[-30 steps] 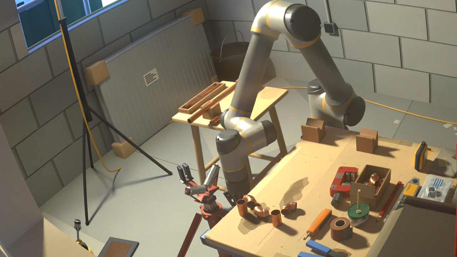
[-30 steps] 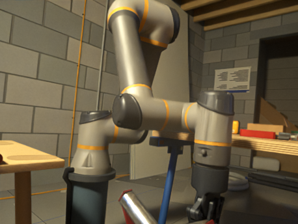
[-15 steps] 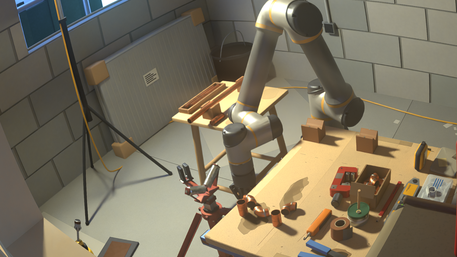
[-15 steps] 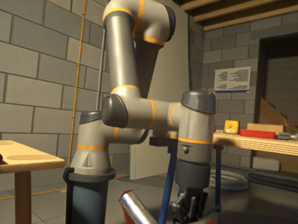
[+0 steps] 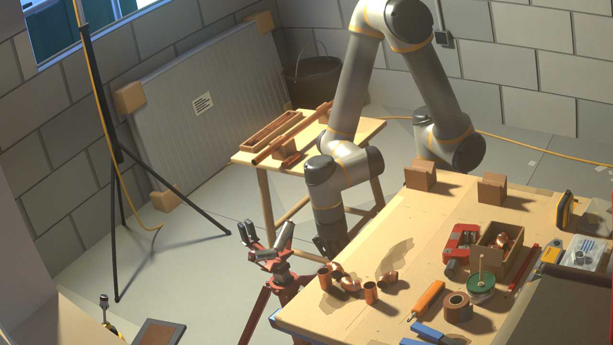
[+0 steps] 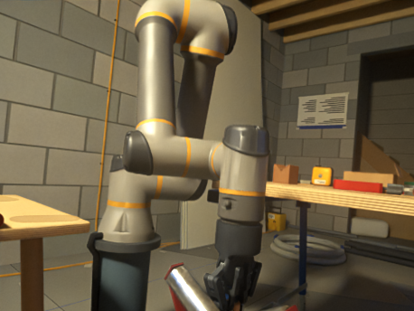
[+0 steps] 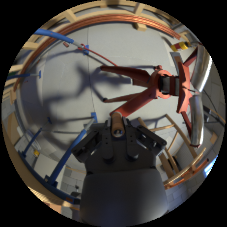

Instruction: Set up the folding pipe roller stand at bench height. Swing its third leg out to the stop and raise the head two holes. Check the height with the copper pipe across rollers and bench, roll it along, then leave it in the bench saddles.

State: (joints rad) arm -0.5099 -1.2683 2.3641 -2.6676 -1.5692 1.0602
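The red roller stand (image 5: 274, 261) stands on the floor just off the near corner of the workbench (image 5: 450, 257), its steel V rollers (image 7: 200, 98) tilted up on the head. A short piece of copper pipe is held by my closed gripper (image 7: 118, 127), which points down beside the bench edge (image 5: 328, 246). The stand's red legs (image 7: 122, 71) splay out over the grey floor. The long copper pipe (image 5: 291, 133) lies on the small wooden table (image 5: 308, 137) by the wall. Two brown saddle blocks (image 5: 420, 174) (image 5: 491, 188) sit on the far edge of the bench.
An open cardboard box (image 5: 499, 246) of copper fittings sits on the bench among loose copper elbows (image 5: 349, 281), tape rolls, a red cutter (image 5: 459, 242) and hand tools. A black light tripod (image 5: 113, 171) with a yellow cable stands on the floor to the left, and a bucket (image 5: 311, 79) in the corner.
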